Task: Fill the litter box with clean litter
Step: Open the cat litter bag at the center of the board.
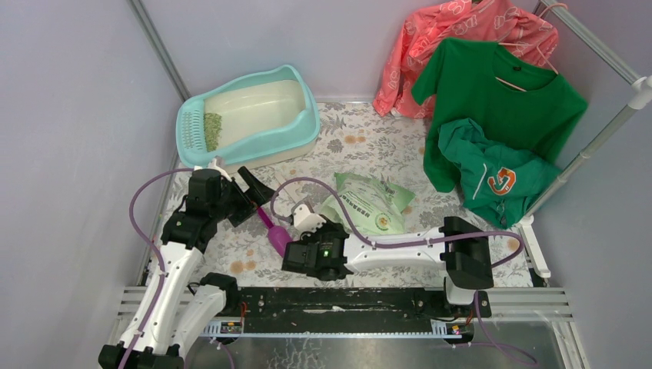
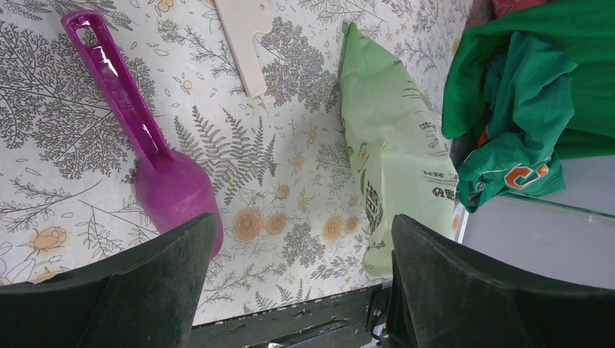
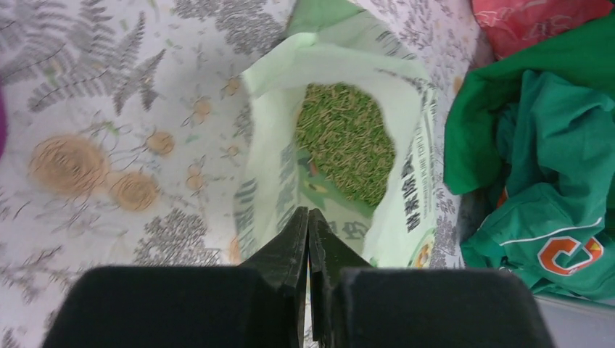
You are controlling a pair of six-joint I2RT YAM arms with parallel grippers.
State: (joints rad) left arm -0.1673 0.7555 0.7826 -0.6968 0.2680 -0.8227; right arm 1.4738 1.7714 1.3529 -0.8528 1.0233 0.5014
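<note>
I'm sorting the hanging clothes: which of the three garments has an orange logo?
The teal-green fabric garment, hanging lowest at the front; the plain dark green T-shirt and the coral patterned top lack one.

One litter box is counted, along with one purple scoop and one light green bag. Two lots of clean litter are found: one patch in the box and one heap inside the bag. Three garments are counted: a coral one, a green T-shirt and a green top with an orange letter. Two robot arms are seen, the left arm and the right arm.
</note>
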